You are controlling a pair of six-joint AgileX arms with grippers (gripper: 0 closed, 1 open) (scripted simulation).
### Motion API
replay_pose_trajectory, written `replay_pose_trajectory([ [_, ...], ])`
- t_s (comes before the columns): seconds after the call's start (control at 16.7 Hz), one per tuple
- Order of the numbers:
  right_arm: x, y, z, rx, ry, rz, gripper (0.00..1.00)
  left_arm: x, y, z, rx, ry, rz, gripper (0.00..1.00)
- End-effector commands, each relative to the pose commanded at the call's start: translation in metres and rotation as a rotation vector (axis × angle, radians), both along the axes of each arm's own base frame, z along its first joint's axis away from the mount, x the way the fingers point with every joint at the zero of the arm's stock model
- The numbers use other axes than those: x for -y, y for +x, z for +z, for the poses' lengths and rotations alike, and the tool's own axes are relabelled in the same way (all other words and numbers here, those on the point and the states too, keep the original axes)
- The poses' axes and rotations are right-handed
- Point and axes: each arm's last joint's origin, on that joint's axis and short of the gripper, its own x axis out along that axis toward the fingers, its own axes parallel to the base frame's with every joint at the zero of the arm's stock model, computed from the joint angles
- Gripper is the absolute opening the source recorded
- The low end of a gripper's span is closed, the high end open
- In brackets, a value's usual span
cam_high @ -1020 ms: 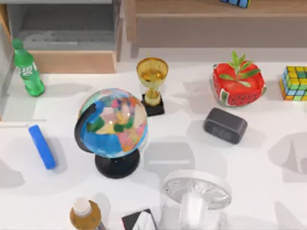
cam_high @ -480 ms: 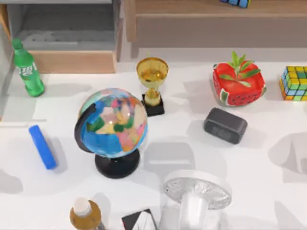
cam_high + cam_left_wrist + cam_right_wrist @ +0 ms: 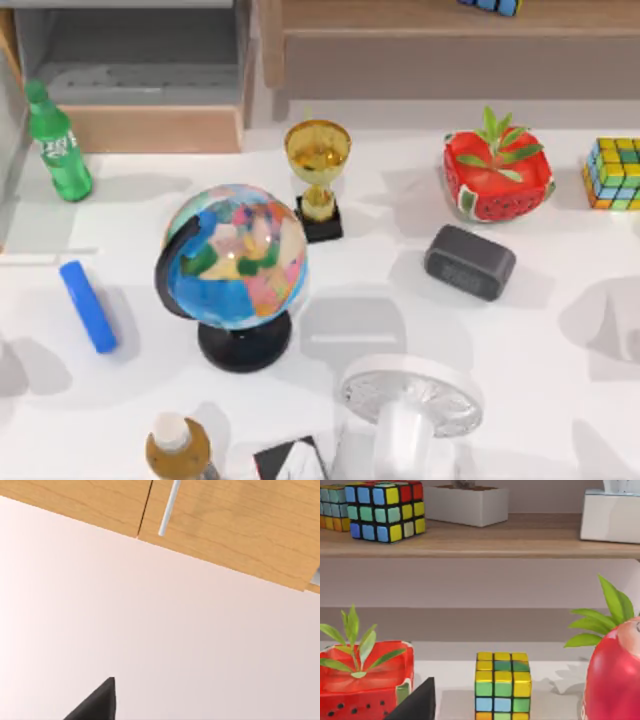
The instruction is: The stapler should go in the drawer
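We are logging the scene with the stapler [image 3: 88,306] lying flat on the white counter [image 3: 560,400], near its left edge, well apart from the drawer [image 3: 150,128]. The drawer is standing open at the far left corner, its grey inside exposed behind the tan front. A green bottle [image 3: 57,142] is standing just beside that front, between the stapler and the drawer.

Our left gripper [image 3: 95,705] is showing as a dark fingertip corner in the left wrist view, over bare counter with tan wooden panels and a metal handle [image 3: 169,507] beyond; we cannot tell whether its fingers are apart or together. Our right gripper [image 3: 416,704] is showing the same way in the right wrist view, facing a Rubik's cube [image 3: 502,686] and a watermelon-patterned planter [image 3: 362,680]; its fingers likewise we cannot tell.

Risks we are judging from here:
- The stapler is slim and low on the counter; a grasp along its length instead of across it would likely slip.
- The bottle is tall and narrow, and a carry straight toward the drawer could tip it.
- The globe [image 3: 232,262] is standing near the stapler, so a wide swing of the arm could clip it.
- A release too close to the drawer front could leave the stapler perched on the edge.
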Motion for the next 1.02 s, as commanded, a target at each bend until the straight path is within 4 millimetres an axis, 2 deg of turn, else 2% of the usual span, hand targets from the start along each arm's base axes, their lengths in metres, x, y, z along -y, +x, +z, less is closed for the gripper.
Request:
replay_pose_trajectory([
  [0.18, 0.0, 0.0, 0.0, 0.0, 0.0, 0.0, 1.0, 0.012, 0.029, 0.028, -0.006, -0.253, -0.031, 1.0],
  [0.36, 0.0, 0.0, 0.0, 0.0, 0.0, 0.0, 1.0, 0.042, 0.062, 0.048, -0.077, -0.562, -0.076, 1.0],
  [0.54, 0.0, 0.0, 0.0, 0.0, 0.0, 0.0, 1.0, 0.087, 0.092, 0.06, -0.221, -0.888, -0.087, 1.0],
  [0.72, 0.0, 0.0, 0.0, 0.0, 0.0, 0.0, 1.0, 0.139, 0.11, 0.062, -0.424, -1.187, -0.019, 1.0],
  [0.84, 0.0, 0.0, 0.0, 0.0, 0.0, 0.0, 1.0, 0.174, 0.115, 0.06, -0.572, -1.35, 0.085, 1.0],
  [1.02, 0.0, 0.0, 0.0, 0.0, 0.0, 0.0, 1.0, 0.218, 0.111, 0.049, -0.775, -1.516, 0.332, 1.0],
])
